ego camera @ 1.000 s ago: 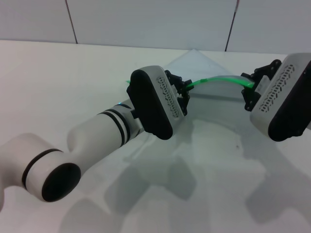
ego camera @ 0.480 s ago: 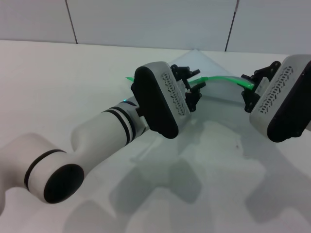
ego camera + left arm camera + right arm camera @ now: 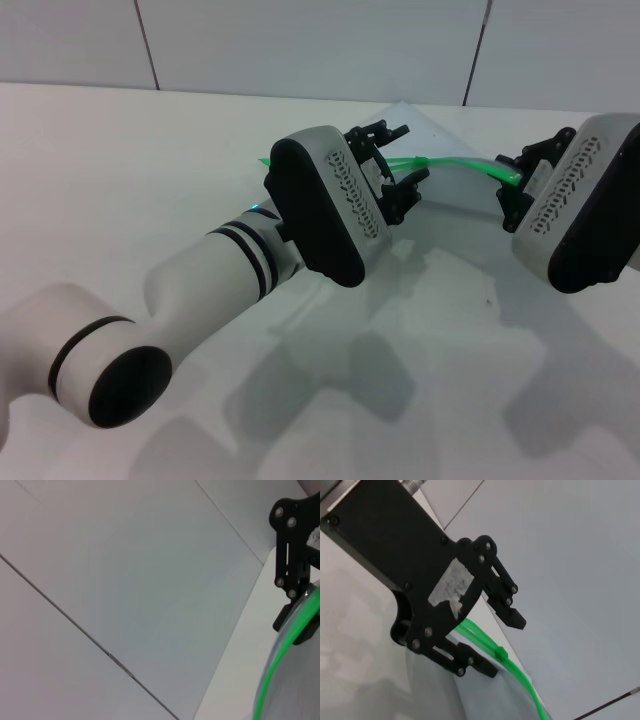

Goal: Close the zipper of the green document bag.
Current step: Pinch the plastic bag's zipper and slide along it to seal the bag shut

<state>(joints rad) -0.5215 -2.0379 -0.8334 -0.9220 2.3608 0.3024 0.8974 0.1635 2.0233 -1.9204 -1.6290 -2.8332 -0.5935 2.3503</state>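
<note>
Fingers of the left gripper [image 3: 398, 160] stand spread around the zipper [image 3: 455, 161]. At three o'clock, the right gripper [image 3: 512, 183] pinches the strip's end, apparently anchoring the green document bag [image 3: 430, 135] lifted off the table [image 3: 120, 170].

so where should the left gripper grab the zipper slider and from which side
Grip the small green slider across its sides, coming from the left gripper's end of the zipper. The strip is raised off the table, the right gripper pinches its far end, and the open left fingers straddle it.
</note>
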